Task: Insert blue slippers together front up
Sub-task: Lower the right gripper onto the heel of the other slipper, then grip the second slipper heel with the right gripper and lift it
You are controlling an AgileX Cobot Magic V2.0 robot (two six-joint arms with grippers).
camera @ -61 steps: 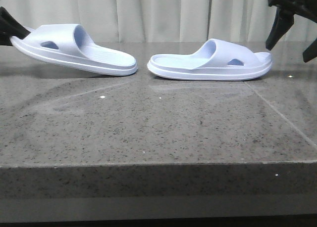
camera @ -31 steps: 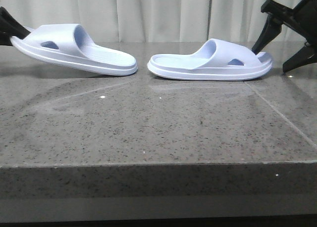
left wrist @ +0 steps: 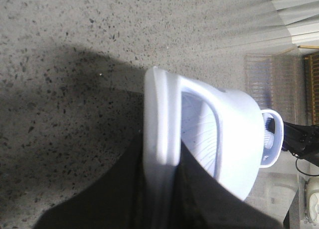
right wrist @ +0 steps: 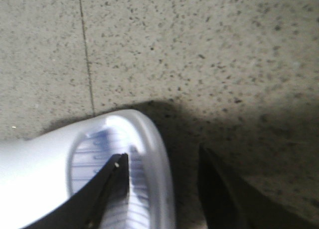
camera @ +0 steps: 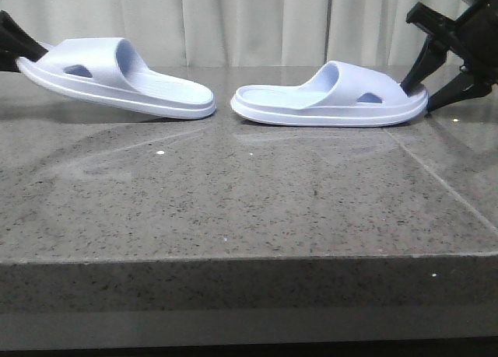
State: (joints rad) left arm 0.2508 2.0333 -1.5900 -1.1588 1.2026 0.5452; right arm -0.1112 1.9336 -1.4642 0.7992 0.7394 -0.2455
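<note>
Two pale blue slippers show in the front view. The left slipper is tilted, its left end raised off the table and its right end resting down. My left gripper is shut on that left end; in the left wrist view the gripper pinches the thick sole of the slipper. The right slipper lies flat. My right gripper is open around its right end. In the right wrist view the gripper has one finger over the ribbed footbed of the slipper and the other outside the rim.
The grey speckled stone table has a seam line at the right and a front edge near the camera. A pale curtain hangs behind the table. A small gap separates the two slippers.
My right gripper has come down and to the left, from above the table's right side to astride the right slipper's right end. The left gripper and both slippers have not moved.
</note>
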